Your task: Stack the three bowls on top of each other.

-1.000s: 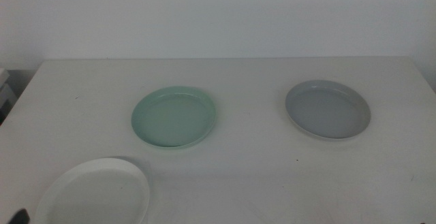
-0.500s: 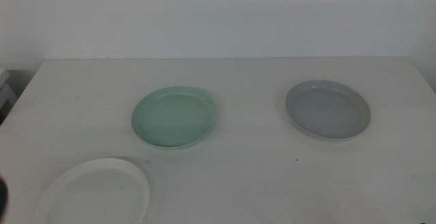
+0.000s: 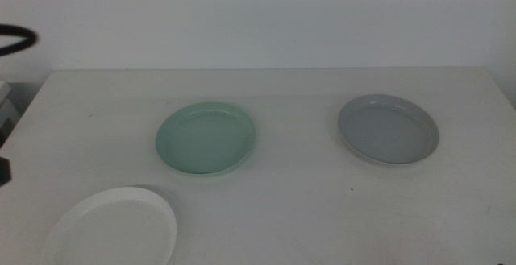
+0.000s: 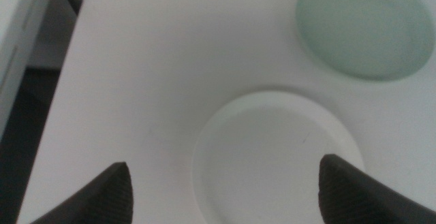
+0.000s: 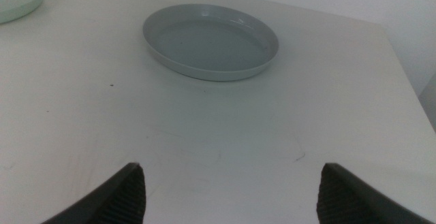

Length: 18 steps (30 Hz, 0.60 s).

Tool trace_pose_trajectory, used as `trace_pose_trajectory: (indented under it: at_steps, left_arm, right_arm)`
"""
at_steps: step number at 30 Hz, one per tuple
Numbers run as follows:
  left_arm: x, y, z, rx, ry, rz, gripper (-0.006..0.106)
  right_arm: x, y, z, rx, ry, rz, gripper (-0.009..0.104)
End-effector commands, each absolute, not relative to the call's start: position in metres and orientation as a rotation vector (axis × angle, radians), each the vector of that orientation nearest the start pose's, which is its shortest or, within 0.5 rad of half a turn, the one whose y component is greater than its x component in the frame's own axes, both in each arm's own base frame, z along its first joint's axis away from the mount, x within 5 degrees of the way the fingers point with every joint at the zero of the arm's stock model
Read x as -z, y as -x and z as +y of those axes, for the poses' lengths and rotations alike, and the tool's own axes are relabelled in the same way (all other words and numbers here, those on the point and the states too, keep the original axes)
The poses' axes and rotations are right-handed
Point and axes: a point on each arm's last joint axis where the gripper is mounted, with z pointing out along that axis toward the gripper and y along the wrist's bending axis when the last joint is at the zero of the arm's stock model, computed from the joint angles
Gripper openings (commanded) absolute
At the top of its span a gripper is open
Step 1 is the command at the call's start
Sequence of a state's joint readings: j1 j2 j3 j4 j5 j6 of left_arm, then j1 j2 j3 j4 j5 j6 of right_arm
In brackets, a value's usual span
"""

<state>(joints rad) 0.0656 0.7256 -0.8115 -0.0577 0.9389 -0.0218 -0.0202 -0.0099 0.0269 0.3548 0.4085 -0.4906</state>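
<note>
Left gripper (image 4: 225,183), jaws spread wide, hung above the white bowl (image 3: 113,229), which was cut off at the middle view's lower left. Right gripper (image 5: 231,183), equally open, faced the grey bowl (image 3: 388,129) at right. Green bowl (image 3: 206,138) lay centre; bare table (image 3: 290,209) separated all three.
</note>
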Motion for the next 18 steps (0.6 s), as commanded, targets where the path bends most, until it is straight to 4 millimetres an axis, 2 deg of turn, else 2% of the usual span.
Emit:
trace_pose_trajectory:
  at_steps: [1,11,18]
  left_arm:
    - [-0.348,-0.136,0.003,0.075,0.132,2.310,0.105]
    - [-0.328,-0.164,0.003,0.109,0.159,2.439,0.105]
    - [-0.301,-0.187,0.005,0.089,-0.049,2.630,0.105]
  right_arm:
    - [-0.178,-0.052,0.009,0.033,0.211,1.783,0.064]
    - [-0.178,-0.052,0.009,0.033,0.211,1.783,0.064]
    - [-0.178,-0.052,0.009,0.033,0.211,1.783,0.064]
